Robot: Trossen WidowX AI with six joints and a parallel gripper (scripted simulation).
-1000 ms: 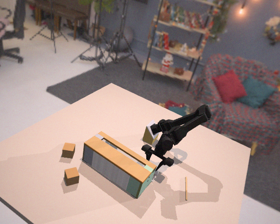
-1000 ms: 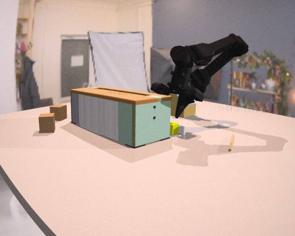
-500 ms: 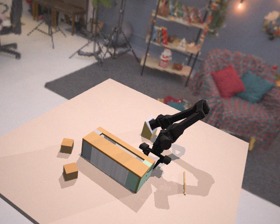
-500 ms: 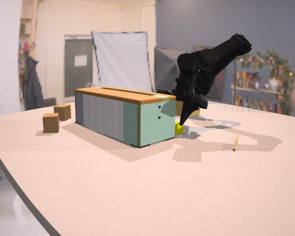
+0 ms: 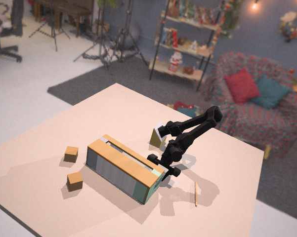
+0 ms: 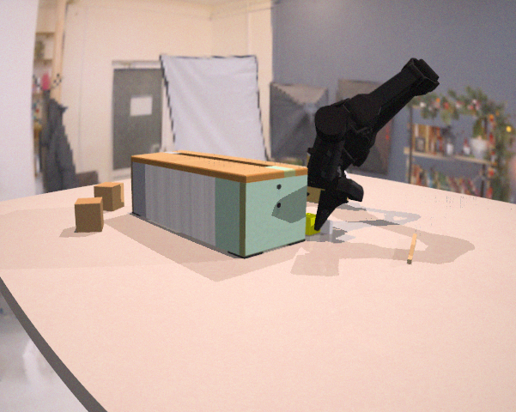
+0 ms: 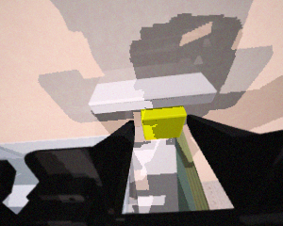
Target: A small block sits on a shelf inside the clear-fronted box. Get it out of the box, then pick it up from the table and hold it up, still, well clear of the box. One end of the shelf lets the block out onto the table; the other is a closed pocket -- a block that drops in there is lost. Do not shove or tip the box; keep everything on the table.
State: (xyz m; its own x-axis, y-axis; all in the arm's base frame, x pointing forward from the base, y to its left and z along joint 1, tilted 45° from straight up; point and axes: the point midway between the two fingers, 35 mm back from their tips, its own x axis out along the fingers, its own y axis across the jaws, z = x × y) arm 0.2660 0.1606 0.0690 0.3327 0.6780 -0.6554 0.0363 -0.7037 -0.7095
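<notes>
The yellow block is outside the box, on the table by its back right corner; box and arm hide it in the top view. The orange-topped box stands upright, with a grey see-through front and green right end. My gripper points down behind that end. It is open, with its fingertips on either side of the block; the right tip looks very close to it or touching, and a small gap shows at the left. In the exterior view one fingertip is low beside the block.
A pale low bar lies just beyond the block. A thin wooden stick lies to the right. Two brown cubes stand left of the box. A yellowish wedge with a white face stands behind it.
</notes>
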